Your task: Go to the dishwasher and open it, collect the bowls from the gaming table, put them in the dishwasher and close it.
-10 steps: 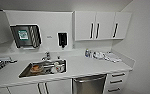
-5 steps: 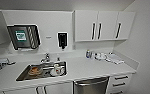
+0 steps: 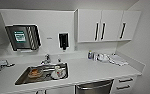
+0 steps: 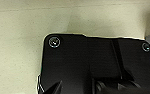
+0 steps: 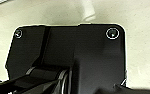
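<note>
Dishwasher [image 3: 94,87], seemingly closed, sits under the countertop's [image 3: 91,71] front edge.

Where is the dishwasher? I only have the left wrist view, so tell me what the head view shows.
Observer: The dishwasher sits under the counter, low in the head view, right of the sink.
Operator: Report its door.
Observer: It looks shut; the silver front stands upright below the counter edge.
Operator: Now describe the sink.
Observer: It holds a brownish dish and a white cup.
</note>
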{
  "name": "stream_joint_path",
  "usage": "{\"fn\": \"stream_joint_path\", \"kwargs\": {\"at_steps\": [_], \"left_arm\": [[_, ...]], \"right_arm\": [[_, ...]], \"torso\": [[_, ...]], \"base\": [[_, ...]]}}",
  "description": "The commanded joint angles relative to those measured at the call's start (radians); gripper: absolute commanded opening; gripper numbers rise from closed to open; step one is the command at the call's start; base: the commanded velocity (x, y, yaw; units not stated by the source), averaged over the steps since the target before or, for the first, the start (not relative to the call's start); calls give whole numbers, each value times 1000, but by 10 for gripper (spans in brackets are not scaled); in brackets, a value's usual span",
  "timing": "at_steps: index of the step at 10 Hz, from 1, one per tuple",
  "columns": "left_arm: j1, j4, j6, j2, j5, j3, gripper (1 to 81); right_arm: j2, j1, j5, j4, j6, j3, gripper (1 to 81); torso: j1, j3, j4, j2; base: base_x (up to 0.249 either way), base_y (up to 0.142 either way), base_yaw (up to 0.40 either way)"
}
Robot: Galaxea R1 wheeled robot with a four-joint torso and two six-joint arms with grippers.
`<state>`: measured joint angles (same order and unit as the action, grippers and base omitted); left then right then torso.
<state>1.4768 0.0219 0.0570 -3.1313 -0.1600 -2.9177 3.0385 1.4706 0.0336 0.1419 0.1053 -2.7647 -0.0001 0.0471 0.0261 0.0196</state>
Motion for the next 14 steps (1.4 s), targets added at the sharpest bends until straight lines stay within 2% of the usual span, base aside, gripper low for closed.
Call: {"fn": "stream_joint_path", "kwargs": {"at_steps": [1, 7, 10, 12, 14], "left_arm": [[-55, 1, 3, -7, 40, 0, 811], [-66, 4, 1, 0, 39, -2, 811], [-68, 9, 1, 16, 25, 0, 811], [-60, 13, -5, 19, 25, 2, 811], [-49, 26, -13, 61, 23, 64, 811]], "right_arm": [[-7, -63, -46, -5, 2, -6, 811], [-11, -54, -46, -11, 4, 1, 811], [-8, -54, -47, -79, 4, 8, 811], [-14, -26, -46, -88, 4, 42, 811], [-65, -2, 5, -94, 4, 142, 811]], "torso": [[0, 0, 0, 0], [0, 0, 0, 0], [1, 0, 0, -1], [1, 0, 0, -1], [1, 0, 0, -1]], "base": [[116, 65, 0], [116, 11, 0], [32, 0, 0], [0, 0, 0], [0, 0, 0]]}}
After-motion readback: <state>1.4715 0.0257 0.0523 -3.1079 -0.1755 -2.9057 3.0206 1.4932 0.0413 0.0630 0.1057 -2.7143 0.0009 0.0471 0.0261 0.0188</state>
